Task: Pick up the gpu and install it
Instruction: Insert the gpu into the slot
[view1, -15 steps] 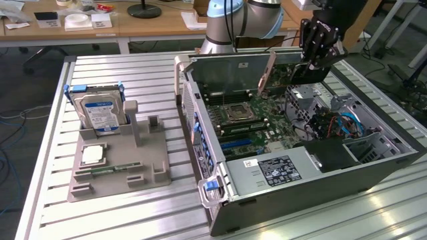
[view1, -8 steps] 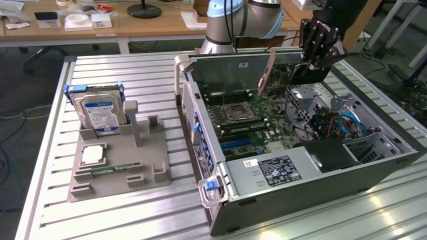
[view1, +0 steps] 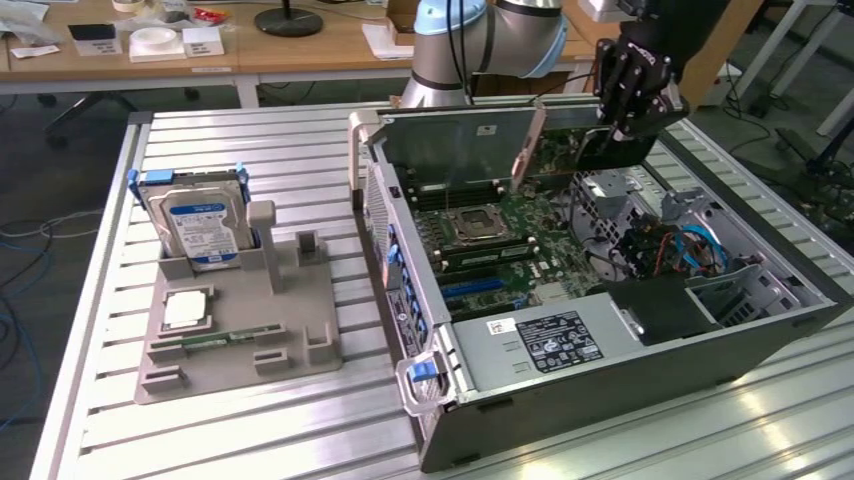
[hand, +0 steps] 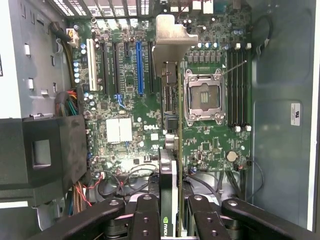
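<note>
The gripper (hand: 172, 207) was partly closed, clamping the gpu (hand: 171, 40) edge-on above the motherboard (hand: 210, 140) inside the open case (view1: 641, 365). The card was judged light, stiff and fragile (best held by the board faces near one end). The case walls, black shroud (hand: 50, 150) and cables (hand: 74, 106) crowded the sides; above the slots there was open room.

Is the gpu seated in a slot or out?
Out: the gripper holds the gpu on edge above the motherboard, and the blue slot is bare.
</note>
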